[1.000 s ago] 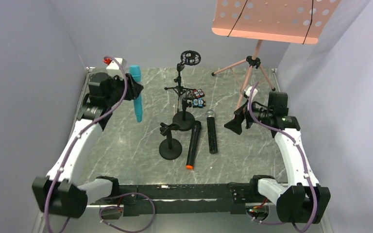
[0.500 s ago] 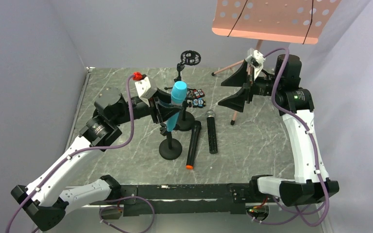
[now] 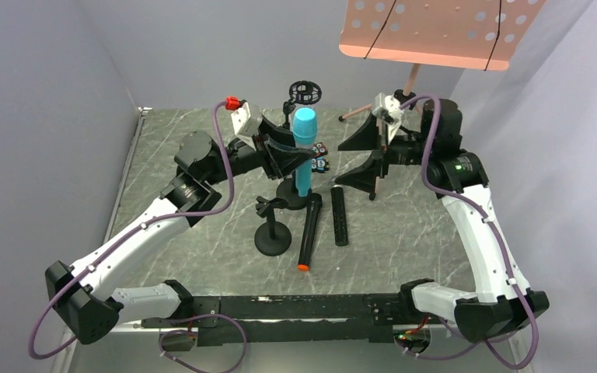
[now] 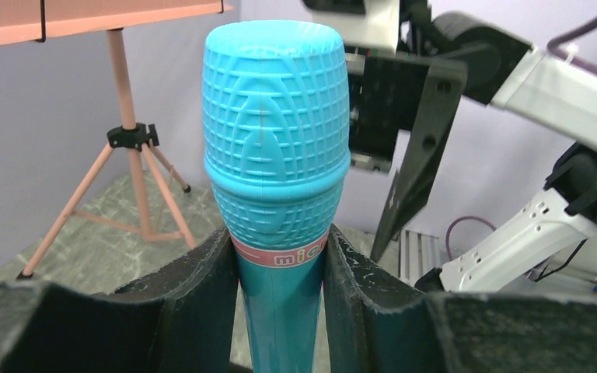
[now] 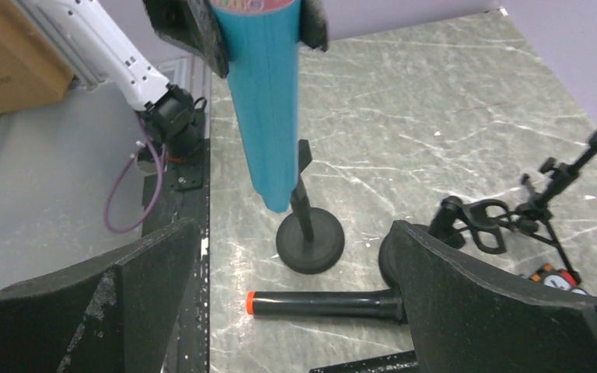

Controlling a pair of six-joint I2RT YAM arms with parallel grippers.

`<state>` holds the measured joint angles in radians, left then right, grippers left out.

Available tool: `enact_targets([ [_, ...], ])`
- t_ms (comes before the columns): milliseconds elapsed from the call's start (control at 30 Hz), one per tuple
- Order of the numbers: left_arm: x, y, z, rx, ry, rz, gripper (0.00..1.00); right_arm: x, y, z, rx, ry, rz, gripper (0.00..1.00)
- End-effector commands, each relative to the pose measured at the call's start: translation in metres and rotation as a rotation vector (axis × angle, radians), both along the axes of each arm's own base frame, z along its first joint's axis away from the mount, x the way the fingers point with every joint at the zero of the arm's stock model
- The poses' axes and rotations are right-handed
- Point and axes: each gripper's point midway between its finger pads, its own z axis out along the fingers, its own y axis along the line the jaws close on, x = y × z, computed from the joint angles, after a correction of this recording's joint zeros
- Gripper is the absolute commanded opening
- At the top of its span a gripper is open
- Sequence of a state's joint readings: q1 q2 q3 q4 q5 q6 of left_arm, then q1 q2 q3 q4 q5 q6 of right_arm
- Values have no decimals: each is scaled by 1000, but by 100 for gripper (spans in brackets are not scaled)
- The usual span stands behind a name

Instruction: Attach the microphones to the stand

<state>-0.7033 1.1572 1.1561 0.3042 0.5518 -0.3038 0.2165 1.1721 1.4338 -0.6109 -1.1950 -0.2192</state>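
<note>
Marble table (image 3: 404,241) — left gripper (image 3: 286,153) raised, holds blue microphone (image 3: 304,148) upright.

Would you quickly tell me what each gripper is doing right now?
Left gripper: closed on the light blue microphone.
Right gripper: open, holding nothing.

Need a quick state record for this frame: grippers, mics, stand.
left gripper: shut on light blue microphone, held upright, head up, off the table
right gripper: open, empty, facing the blue mic
black microphone with orange end: lying on table
other black microphone: lying beside it, head hidden in top view
short stand: clip empty
</note>
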Motion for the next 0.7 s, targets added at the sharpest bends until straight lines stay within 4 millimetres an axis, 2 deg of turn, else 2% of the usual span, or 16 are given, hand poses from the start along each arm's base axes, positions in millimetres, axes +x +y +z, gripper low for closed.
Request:
enact_targets([
  [0,-12,-1,48,-193,-57,-47,0,2,17,-17,-9,-38,49,100],
  [200,-11,-6,61,-252,-55,-33,0,-2,35,-15,33,-25,125,100],
  [467,-16,-19,59,-294,-28,-84,0,-3,47,-11,108,59,172,99],
  [667,-16,-25,59,-312,-24,-107,0,-12,52,-20,123,142,204,90],
])
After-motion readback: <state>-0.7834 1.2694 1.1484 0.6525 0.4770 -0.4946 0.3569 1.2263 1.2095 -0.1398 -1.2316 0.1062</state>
